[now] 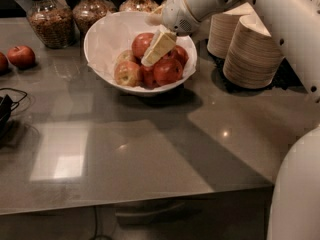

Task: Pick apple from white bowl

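Note:
The white bowl [102, 39] stands at the back of the grey counter, lined with white paper and holding several apples. The rosy red apple [140, 44] lies at the top of the pile. A yellow-blotched apple [127, 73] and darker red apples [167, 70] lie beside it. My gripper [148, 42] reaches down into the bowl from the right. It is open: one cream finger [159, 46] lies across the front of the rosy apple and the other shows behind it at the far rim. The apple rests in the bowl.
Two stacks of beige paper bowls [252, 54] stand right of the white bowl. Glass jars [47, 14] line the back edge. Loose red apples [21, 55] lie at the far left. A black cable [7, 104] lies at the left edge.

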Available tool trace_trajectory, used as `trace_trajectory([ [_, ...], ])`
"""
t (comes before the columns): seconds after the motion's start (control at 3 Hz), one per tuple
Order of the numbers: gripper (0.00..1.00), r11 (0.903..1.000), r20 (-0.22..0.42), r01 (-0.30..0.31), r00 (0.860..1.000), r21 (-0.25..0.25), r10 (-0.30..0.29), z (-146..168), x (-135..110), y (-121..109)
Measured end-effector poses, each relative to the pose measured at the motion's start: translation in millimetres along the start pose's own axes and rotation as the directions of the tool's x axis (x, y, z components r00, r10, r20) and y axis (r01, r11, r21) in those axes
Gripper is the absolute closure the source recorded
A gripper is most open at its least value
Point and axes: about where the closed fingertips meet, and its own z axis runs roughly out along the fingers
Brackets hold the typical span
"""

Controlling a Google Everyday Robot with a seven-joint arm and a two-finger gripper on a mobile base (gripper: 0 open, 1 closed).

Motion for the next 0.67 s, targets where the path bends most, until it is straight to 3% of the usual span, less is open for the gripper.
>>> trace_trajectory([
  [0.67,0.2,0.9988,-0.015,-0.025,1.0,-0.043,0.024,22.5,2.3,-0.1],
])
